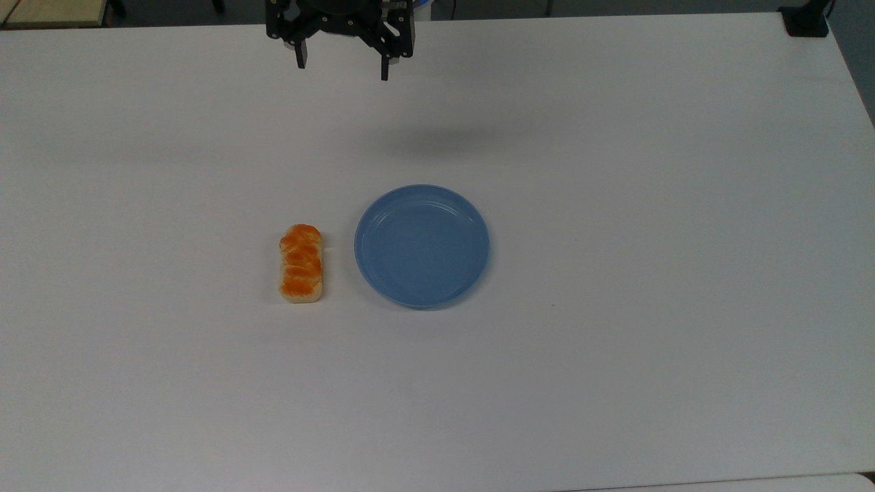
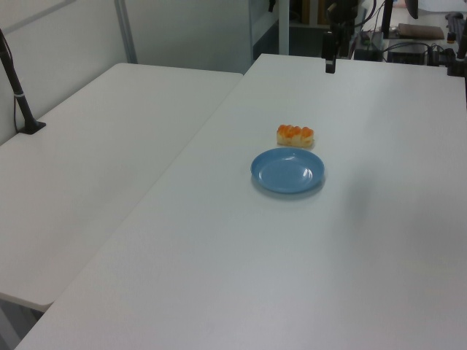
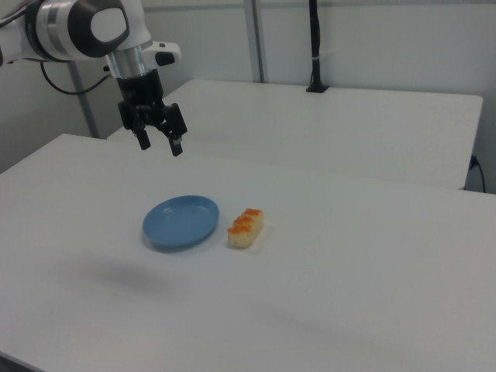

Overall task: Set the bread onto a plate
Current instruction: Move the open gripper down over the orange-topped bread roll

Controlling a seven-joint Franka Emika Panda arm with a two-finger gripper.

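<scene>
The gripper (image 1: 343, 65) is hanging high above the table (image 1: 615, 171) with its two fingers spread wide and nothing between them; in the right view (image 3: 160, 143) the gap between the dark fingertips is plain to see. It is hovering well apart from the plate (image 1: 422, 246), above the far edge of the table as the top view shows it, and up and toward the right view's left of the plate (image 3: 180, 222). The white arm (image 3: 85, 31) behind it is reaching in from the right view's upper left corner.

Taking the plate as the landmark: it is lying flat and bare near the middle of the table, with nothing in it. The bread (image 1: 301, 263) is lying just beside the plate, on the top view's left of it, close to the rim but not touching, with a thin strip of table showing between them. It is resting flat with its glossy orange top facing up and its long side running roughly along the plate's edge. In the left view the bread (image 2: 295, 135) is sitting just behind the plate (image 2: 287, 170); in the right view the bread (image 3: 246, 227) is sitting on the right view's right of it.

By my judgement the task is hardly begun: the bread is untouched. Reaching, gripping, lifting, carrying and releasing all seem to be waiting.
</scene>
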